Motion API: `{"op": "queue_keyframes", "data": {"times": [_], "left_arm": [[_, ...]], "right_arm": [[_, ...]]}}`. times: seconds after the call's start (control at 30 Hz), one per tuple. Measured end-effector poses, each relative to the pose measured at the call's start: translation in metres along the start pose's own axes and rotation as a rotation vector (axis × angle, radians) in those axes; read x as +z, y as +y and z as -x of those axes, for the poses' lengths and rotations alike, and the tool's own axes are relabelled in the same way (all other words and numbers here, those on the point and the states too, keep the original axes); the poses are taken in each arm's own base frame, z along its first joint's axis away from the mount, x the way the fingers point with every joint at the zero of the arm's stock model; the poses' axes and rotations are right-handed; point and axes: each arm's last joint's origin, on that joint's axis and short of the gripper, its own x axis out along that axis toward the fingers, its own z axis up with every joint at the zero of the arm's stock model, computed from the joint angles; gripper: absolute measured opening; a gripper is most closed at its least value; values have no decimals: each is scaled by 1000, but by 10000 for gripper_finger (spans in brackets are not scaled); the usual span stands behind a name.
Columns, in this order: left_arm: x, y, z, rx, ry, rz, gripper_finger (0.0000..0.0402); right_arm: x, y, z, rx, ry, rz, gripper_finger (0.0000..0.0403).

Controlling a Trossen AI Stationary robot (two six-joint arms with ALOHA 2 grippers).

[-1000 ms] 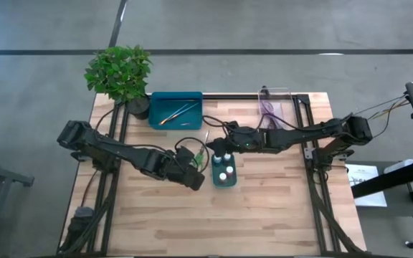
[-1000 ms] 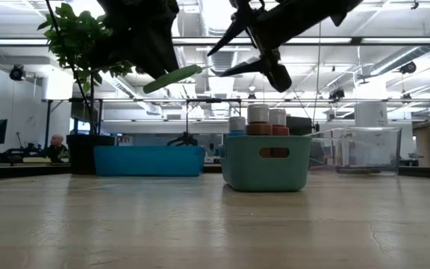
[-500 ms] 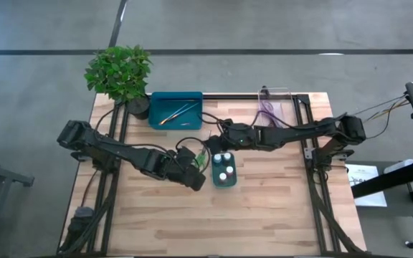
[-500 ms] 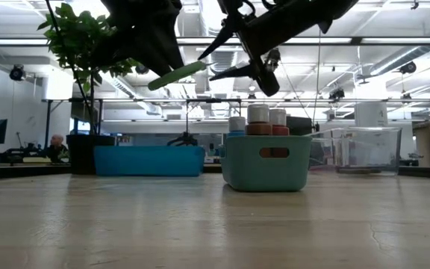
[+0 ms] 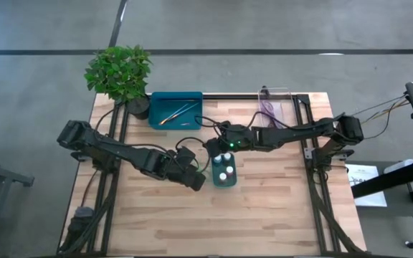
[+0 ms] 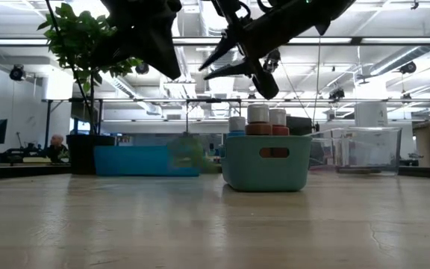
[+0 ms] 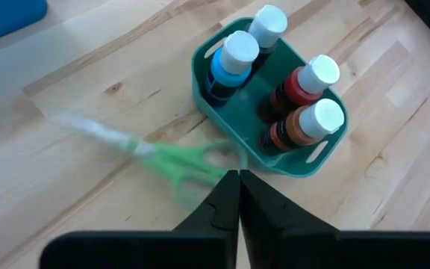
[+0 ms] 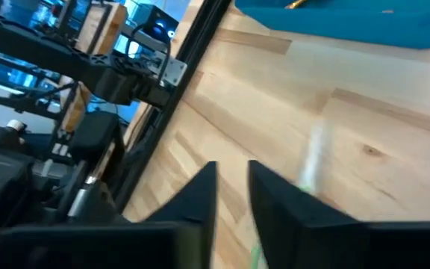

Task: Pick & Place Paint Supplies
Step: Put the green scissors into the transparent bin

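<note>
High view: your left gripper (image 5: 196,172) sits just beside the teal tray (image 5: 224,183).

Low view: green blur near that tray.

Left wrist view: your fingers are pressed together, empty; green-handled scissors (image 7: 174,161), motion-blurred, are in mid-air beside the tray.

Right wrist view: right gripper (image 8: 232,187) narrowly parted, holding nothing.

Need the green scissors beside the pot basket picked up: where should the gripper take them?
The green scissors show blurred, so wait for a steady picture. They seem to be in mid-air, handles by the teal basket, blades pointing away. Probably come straight down and pinch across the narrow neck above the handles, clear of the basket wall.
</note>
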Motion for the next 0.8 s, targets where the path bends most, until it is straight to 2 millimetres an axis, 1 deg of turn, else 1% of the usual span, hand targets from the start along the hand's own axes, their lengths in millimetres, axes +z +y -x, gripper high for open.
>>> {"op": "queue_keyframes", "data": {"times": [0.07, 0.17, 0.43, 0.6, 0.8], "left_arm": [[0, 0, 0, 0, 0, 0, 6], [0, 0, 0, 0, 0, -1, 4], [0, 0, 0, -2, 4, -5, 9], [-1, 0, 0, -3, 14, -11, 10], [-5, -1, 0, -67, 137, -44, 10]], "right_arm": [[0, 0, 0, -3, -6, 22, 26], [1, 1, 1, -5, -26, 26, 12], [10, 8, 15, 16, -82, 57, 8], [12, 8, 20, -2, -80, 68, 8], [13, 9, 23, -6, -94, 65, 8]]}}
